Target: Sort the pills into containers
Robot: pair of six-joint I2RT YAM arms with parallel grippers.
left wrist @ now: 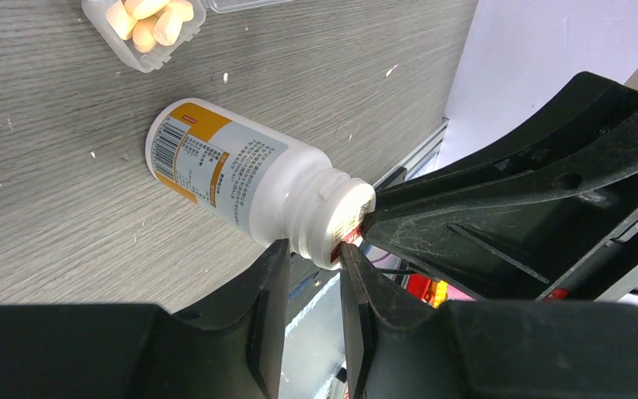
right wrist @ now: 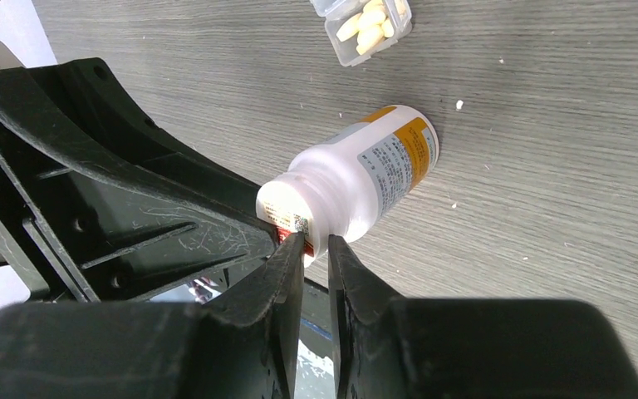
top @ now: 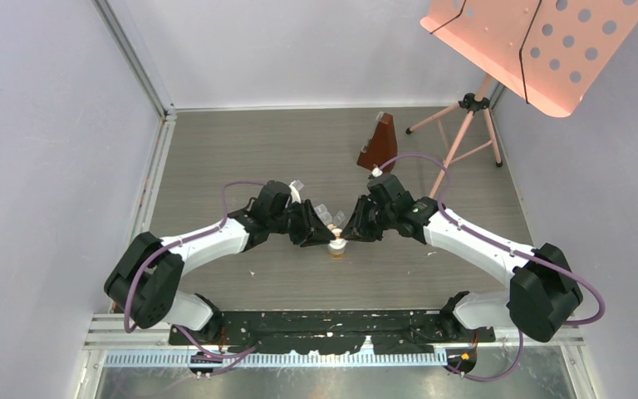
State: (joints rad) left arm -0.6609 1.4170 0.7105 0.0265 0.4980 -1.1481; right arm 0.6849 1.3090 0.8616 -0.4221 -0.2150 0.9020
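A white pill bottle [top: 336,248] with an orange label stands on the wooden table between both arms. My left gripper [left wrist: 314,253] is partly closed, pinching the rim of the bottle's [left wrist: 233,170] printed top. My right gripper [right wrist: 316,243] is nearly closed, pinching the edge of the printed top of the bottle [right wrist: 357,179]. A clear plastic container [left wrist: 145,56] lies open just beyond the bottle, with yellowish pills [left wrist: 145,21] in one compartment. The right wrist view shows the same container [right wrist: 345,51] and pills [right wrist: 365,29]. Its other compartments are cut off.
A brown metronome [top: 378,145] stands behind the arms. At the back right is a pink music stand [top: 532,50] on tripod legs [top: 465,125]. Grey walls close off both sides, and a black taped strip [top: 332,328] runs along the near edge.
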